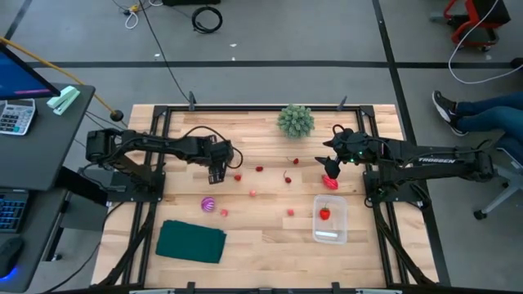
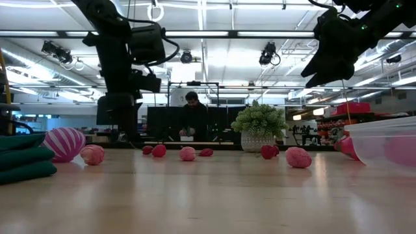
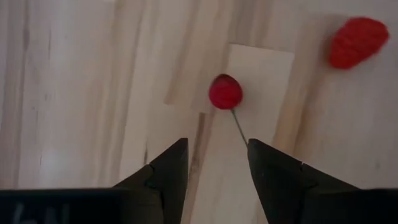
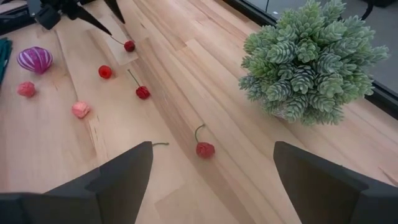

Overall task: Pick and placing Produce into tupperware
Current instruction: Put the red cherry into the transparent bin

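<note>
My left gripper (image 1: 219, 174) (image 3: 217, 148) is open and low over the table's middle-left. A red cherry (image 3: 225, 92) (image 1: 238, 176) lies just ahead of its fingertips, with its stem pointing back toward the gap. My right gripper (image 1: 329, 160) (image 4: 212, 147) is open wide and raised, near the larger red piece (image 1: 330, 181). Another cherry (image 4: 204, 149) lies on the wood below it. Several more red and pink pieces (image 1: 260, 169) are scattered across the table. The purple-striped ball (image 1: 208, 203) (image 2: 65, 143) rests on the wood. The clear tupperware (image 1: 330, 219) (image 2: 383, 140) holds one red strawberry (image 1: 324, 214).
A green bushy plant in a pot (image 1: 295, 120) (image 4: 311, 62) stands near the far edge, close to my right gripper. A folded dark green cloth (image 1: 191, 242) lies at the near left. Black frame rails run along both sides of the table (image 1: 270, 245). A person sits far behind the table (image 2: 191, 114).
</note>
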Controlling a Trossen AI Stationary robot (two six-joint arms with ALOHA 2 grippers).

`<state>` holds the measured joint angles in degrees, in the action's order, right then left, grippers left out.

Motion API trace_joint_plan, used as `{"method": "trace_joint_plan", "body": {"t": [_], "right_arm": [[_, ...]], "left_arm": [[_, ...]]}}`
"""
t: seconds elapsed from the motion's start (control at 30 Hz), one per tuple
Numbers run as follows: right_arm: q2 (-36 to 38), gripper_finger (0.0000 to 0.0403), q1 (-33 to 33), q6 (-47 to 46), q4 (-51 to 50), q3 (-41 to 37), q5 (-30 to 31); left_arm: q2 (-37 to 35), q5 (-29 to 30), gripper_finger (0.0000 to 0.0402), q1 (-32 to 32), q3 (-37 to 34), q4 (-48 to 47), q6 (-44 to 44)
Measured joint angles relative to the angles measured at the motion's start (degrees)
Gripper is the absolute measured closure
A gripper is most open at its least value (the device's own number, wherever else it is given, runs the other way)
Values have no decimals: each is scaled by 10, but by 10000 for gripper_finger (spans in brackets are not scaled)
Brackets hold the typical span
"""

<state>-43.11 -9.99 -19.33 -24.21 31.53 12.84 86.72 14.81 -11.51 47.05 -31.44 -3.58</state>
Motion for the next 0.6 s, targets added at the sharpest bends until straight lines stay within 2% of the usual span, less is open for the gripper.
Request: {"method": "trace_joint_plan", "body": {"t": [0.6], "right_arm": [[0, 59, 0, 15, 0, 0, 0]], "left_arm": [[0, -26, 229, 9, 0, -1, 64]]}}
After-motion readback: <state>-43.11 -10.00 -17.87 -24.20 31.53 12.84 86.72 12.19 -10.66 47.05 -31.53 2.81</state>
